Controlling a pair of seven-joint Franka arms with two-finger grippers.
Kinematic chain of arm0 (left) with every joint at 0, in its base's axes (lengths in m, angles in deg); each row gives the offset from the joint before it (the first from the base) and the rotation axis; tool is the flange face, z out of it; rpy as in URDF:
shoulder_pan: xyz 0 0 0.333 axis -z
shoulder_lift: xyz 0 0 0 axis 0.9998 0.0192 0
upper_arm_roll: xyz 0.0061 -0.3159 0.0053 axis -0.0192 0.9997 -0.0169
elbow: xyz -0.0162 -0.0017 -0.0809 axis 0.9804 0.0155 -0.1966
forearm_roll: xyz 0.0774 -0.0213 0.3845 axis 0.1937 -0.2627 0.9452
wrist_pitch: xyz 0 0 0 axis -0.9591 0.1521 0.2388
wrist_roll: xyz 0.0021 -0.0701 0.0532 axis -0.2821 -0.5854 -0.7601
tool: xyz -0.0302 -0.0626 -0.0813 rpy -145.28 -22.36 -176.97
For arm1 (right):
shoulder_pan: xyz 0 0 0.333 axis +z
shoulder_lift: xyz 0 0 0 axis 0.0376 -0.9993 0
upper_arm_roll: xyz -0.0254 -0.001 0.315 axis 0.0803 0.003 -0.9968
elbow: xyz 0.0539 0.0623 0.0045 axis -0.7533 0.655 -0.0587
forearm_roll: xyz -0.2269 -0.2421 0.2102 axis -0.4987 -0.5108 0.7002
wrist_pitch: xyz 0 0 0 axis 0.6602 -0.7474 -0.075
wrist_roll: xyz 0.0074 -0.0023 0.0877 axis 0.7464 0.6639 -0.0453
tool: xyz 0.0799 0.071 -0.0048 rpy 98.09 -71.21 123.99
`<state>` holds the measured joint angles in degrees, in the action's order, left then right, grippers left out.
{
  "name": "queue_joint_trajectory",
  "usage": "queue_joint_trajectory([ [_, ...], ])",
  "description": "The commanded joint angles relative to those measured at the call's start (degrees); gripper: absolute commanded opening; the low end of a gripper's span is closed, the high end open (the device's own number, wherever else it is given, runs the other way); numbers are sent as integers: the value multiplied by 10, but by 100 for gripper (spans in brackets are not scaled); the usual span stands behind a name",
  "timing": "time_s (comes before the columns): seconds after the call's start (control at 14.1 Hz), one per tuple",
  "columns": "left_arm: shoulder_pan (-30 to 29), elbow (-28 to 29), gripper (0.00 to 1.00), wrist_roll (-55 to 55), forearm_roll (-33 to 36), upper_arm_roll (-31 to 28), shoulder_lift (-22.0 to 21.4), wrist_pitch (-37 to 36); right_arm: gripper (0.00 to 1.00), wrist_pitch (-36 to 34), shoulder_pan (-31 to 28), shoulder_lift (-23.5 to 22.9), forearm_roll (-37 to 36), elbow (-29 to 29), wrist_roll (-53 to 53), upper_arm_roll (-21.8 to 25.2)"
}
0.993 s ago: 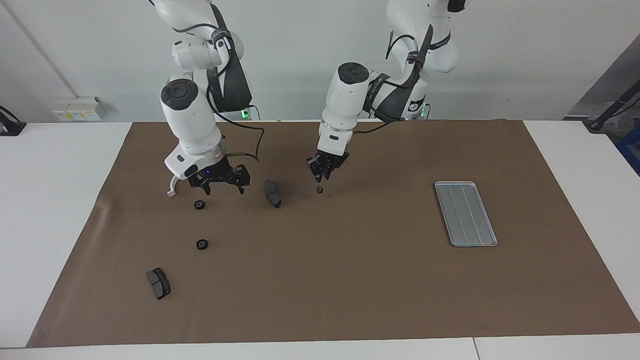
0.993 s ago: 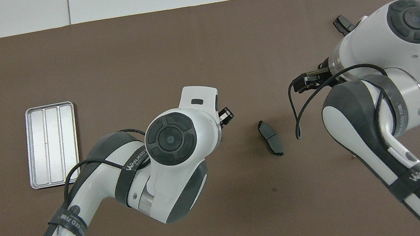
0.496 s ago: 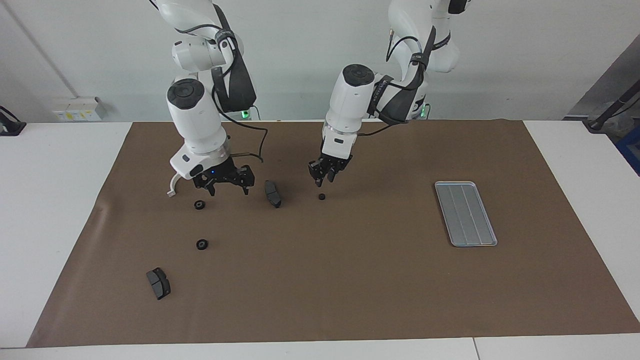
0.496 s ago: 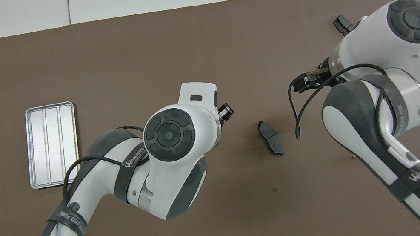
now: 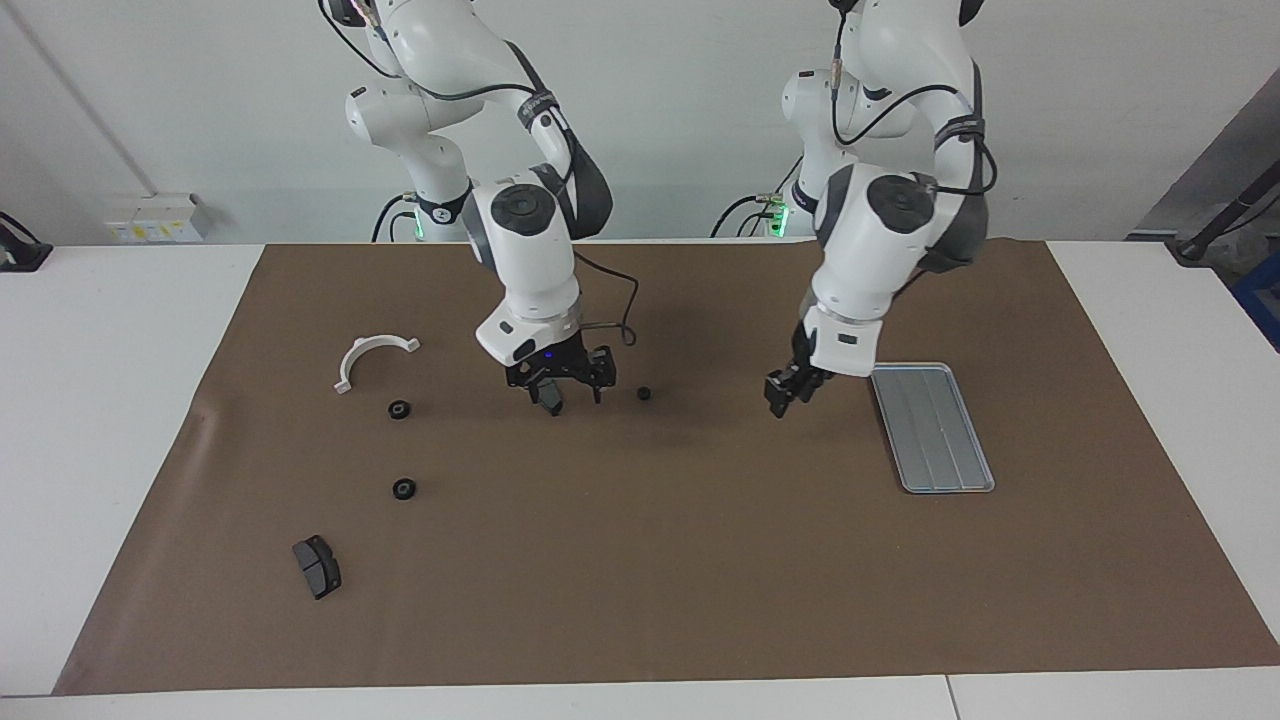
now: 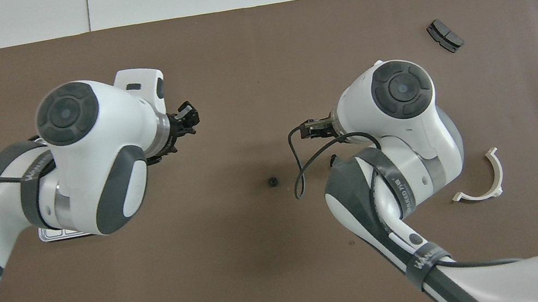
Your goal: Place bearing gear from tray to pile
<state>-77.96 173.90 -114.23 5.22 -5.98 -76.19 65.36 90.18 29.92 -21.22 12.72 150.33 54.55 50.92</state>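
White table (image 5: 120,420), topped by a brown mat (image 5: 700,580) that carries every part.

Right arm (image 5: 525,260): reaches in over the middle of the mat. Right gripper (image 5: 562,390): hangs low with fingers spread wide, above the mat near a dark brake pad (image 5: 549,399).

Left arm (image 5: 870,250): bends down toward its own end of the table. Left gripper (image 5: 785,396): hovers over bare mat just beside the tray; open or closed, cannot tell.

Tray (image 5: 932,425): lies flat on the mat at the left arm's end, ridges running lengthwise, largely hidden beneath the left arm from overhead.

White half-ring bracket (image 5: 372,358): rests at the right arm's end of the mat.

Second brake pad (image 5: 317,566): sits farthest from the robots at that same end.

Bearing gear (image 5: 644,393): lies on the mat between the two grippers, near the right gripper and well apart from the tray.

Two more black gears (image 5: 399,409) (image 5: 404,489): lie between the bracket and the second brake pad, apart from each other.
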Motion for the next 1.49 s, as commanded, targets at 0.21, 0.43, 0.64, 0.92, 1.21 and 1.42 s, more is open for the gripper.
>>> queue_joint_trajectory([
  [0.21, -116, -97, 61, 240, 1, 1, 2, -162, 68, 52, 81, -61, -2, -9, 67, 2],
  [0.43, -123, -170, 68, 255, 37, 1, 0, -270, 61, 62, 90, -74, -4, -6, 66, 2],
  [0.64, -116, -193, 78, 256, 50, 6, -21, -325, 59, 57, 98, -74, -5, 0, 65, 2],
  [0.92, -109, -190, 100, 268, 53, 23, -59, -317, 59, 41, 99, -71, -7, 5, 65, 2],
  [1.21, -111, -164, 100, 348, 50, 20, -71, -263, 49, 42, 98, -71, -7, 5, 65, 2],
  [1.42, -113, -161, 100, 348, 51, 20, -73, -254, 5, 44, 98, -71, -7, 5, 67, 2],
])
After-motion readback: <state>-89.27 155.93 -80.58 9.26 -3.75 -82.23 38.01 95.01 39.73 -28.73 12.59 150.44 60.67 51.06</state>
